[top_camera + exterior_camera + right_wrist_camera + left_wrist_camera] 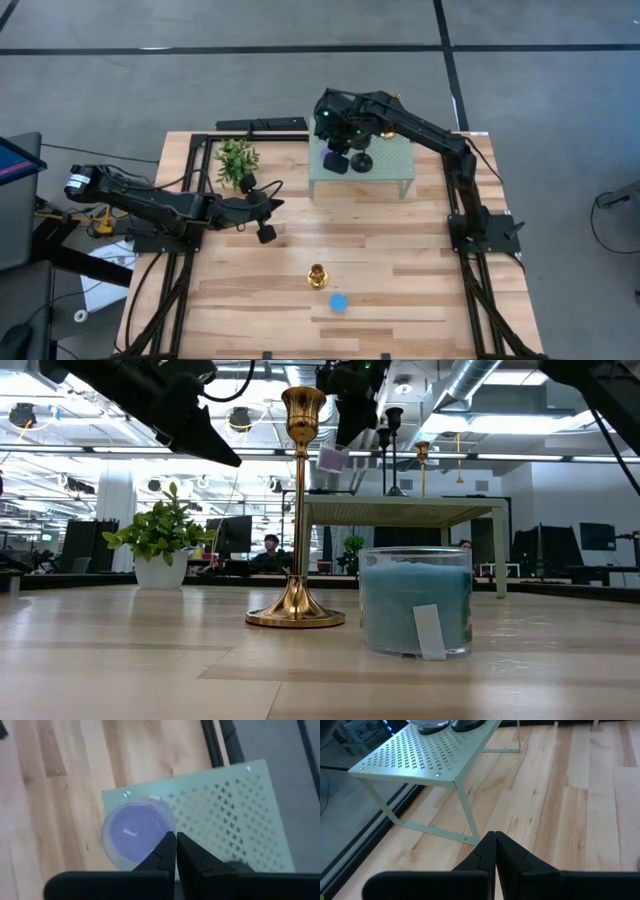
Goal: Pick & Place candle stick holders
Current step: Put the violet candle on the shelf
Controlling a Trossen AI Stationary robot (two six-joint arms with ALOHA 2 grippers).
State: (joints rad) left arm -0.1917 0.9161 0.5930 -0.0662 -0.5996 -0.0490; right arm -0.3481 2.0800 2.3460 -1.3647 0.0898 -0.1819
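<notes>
Mid-table, the upright shiny gold candlestick holder (318,276) stands nearer the left gripper (265,231), fingers clenched empty; the right gripper (335,160), pinched shut on the purple candle jar's rim, hovers over the perforated green shelf (392,160).

Wooden worktop (400,270). Pale green perforated stand (392,160) at 12 o'clock; purple candle jar (134,831) held above its corner by the right gripper. Green potted plant (236,160) at 10 o'clock. Blue candle jar (339,302) at 6 o'clock, paper tag (429,632) on glass.
</notes>
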